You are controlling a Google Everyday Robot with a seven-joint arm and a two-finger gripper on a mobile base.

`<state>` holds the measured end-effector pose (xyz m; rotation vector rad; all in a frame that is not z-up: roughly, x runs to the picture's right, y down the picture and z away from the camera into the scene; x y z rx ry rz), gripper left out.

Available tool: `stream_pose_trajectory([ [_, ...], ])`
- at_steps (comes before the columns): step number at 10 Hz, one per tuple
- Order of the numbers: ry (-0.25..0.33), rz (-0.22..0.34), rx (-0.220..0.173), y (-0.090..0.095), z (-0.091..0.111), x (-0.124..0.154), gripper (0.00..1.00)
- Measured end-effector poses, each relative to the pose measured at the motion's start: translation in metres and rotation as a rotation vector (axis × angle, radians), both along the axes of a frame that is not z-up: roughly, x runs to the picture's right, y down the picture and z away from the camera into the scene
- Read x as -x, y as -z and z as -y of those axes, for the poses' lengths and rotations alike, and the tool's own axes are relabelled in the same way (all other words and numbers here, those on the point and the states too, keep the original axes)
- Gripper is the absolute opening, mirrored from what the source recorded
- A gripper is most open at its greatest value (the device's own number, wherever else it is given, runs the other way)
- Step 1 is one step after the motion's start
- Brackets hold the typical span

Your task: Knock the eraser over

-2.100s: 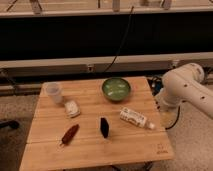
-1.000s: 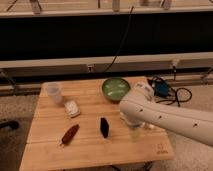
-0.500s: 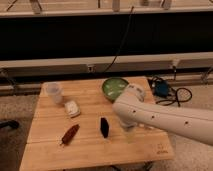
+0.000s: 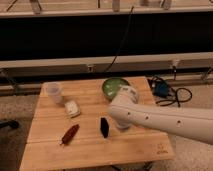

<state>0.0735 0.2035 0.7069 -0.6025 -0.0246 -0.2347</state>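
**Gripper (image 4: pixel 120 125) beside the small black slab-like eraser (image 4: pixel 104 127)**

Tucked under the bulky wrist of the white arm (image 4: pixel 165 120), the gripper sits well above the pale wooden table (image 4: pixel 90 150). I cannot tell whether it is apart or together. The eraser stands just beside it at 9 o'clock. A green round bowl (image 4: pixel 113 87) lies at 12 o'clock, a small white rectangular block (image 4: pixel 73 108) at 10, and a dark red elongated object (image 4: pixel 70 133) at 8.

My arm (image 4: pixel 170 120) reaches over the table (image 4: pixel 50 145); the gripper (image 4: pixel 119 124) sits just right of the standing eraser (image 4: pixel 104 127).
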Motion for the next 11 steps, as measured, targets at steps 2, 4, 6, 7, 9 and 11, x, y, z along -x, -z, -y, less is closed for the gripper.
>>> stream_pose_trajectory([
  [2,0.017,0.029,-0.001,-0.013,0.001,0.024,0.01],
  [4,0.026,0.049,0.002,-0.024,0.001,0.033,0.01],
  [6,0.032,0.08,0.004,-0.023,0.01,0.037,0.01],
  [7,0.039,0.099,0.011,-0.026,0.012,0.042,0.01],
  [9,0.047,0.121,0.016,-0.03,0.018,0.046,0.01],
  [11,0.055,0.144,0.024,-0.032,0.02,0.05,0.01],
])
